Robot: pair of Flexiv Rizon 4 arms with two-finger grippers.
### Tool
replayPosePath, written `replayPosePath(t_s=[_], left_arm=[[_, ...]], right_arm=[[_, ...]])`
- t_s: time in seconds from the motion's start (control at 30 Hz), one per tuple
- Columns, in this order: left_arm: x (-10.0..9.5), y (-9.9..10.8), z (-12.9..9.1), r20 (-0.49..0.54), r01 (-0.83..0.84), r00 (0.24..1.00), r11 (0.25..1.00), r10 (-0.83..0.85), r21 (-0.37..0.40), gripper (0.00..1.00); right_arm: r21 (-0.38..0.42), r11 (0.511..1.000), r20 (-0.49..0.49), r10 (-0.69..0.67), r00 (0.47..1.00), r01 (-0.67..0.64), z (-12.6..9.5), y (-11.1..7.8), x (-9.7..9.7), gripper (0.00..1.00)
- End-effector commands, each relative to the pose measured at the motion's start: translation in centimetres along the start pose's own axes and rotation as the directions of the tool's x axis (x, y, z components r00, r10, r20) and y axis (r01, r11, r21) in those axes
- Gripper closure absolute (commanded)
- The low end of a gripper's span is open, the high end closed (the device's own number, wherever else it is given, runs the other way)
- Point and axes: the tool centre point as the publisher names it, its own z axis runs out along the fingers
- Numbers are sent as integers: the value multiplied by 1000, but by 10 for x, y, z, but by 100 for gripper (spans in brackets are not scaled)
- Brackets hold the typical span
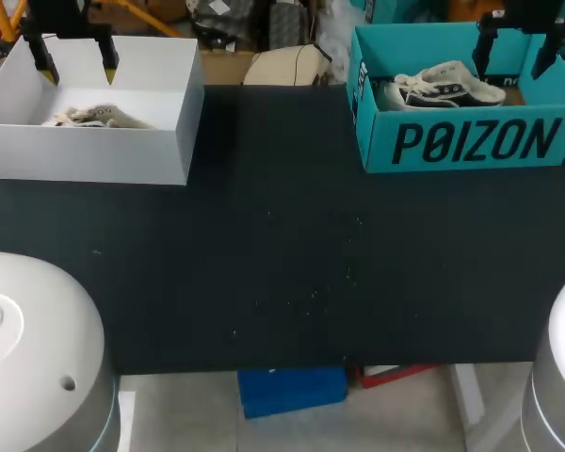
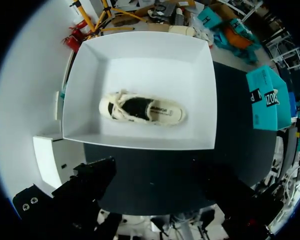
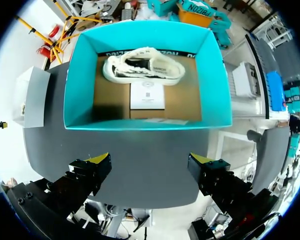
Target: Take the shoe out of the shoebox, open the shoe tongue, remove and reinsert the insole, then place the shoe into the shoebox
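**Starting state: both shoes boxed, nothing yet lifted.**
A white sneaker (image 1: 443,85) lies in the teal shoebox (image 1: 452,141) and a cream sneaker (image 2: 142,109) in the white shoebox (image 1: 85,151), both boxes at the far side of the desk (image 1: 282,264). The right gripper (image 1: 513,61) hangs above the teal box and the left gripper (image 1: 77,68) above the white, fingers spread wide and holding nothing. Judged from this, every step remains.

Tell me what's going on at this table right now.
Nothing is being held yet. The left gripper hangs open above the white shoebox, where a cream sneaker lies on the bottom. The right gripper hangs open above the teal shoebox, which holds a white sneaker. Neither sneaker has been taken out.
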Motion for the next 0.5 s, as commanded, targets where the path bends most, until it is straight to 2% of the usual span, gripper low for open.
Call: replayPosePath(t_s=[0.03,0.17,0.2,0.23,0.27,0.3,0.33,0.37,0.4,0.43,0.5], left_arm=[[0,0,0,0,0,1000,1000,0,0,0],[0,0,0,0,0,1000,1000,0,0,0],[0,0,0,0,0,1000,1000,0,0,0],[0,0,0,0,0,1000,1000,0,0,0],[0,0,0,0,0,1000,1000,0,0,0],[0,0,0,0,0,1000,1000,0,0,0],[0,0,0,0,0,1000,1000,0,0,0],[0,0,0,0,0,1000,1000,0,0,0],[0,0,0,0,0,1000,1000,0,0,0],[0,0,0,0,0,1000,1000,0,0,0],[0,0,0,0,0,1000,1000,0,0,0]], right_arm=[[0,1000,0,0,1000,0,0,0,0,0],[0,1000,0,0,1000,0,0,0,0,0],[-44,994,12,-100,995,101,-2,3,8,0],[-75,966,23,-245,969,246,-6,7,16,0],[-100,911,92,-391,916,399,-10,9,22,0],[-148,835,117,-518,848,530,-14,10,27,0],[-179,734,130,-642,756,655,-18,8,32,0],[-178,601,179,-759,626,779,-20,5,36,0],[-160,426,241,-858,454,890,-22,-2,38,0],[-131,339,288,-886,363,932,-24,-13,40,0],[-125,282,305,-901,307,951,-24,-13,40,0]])
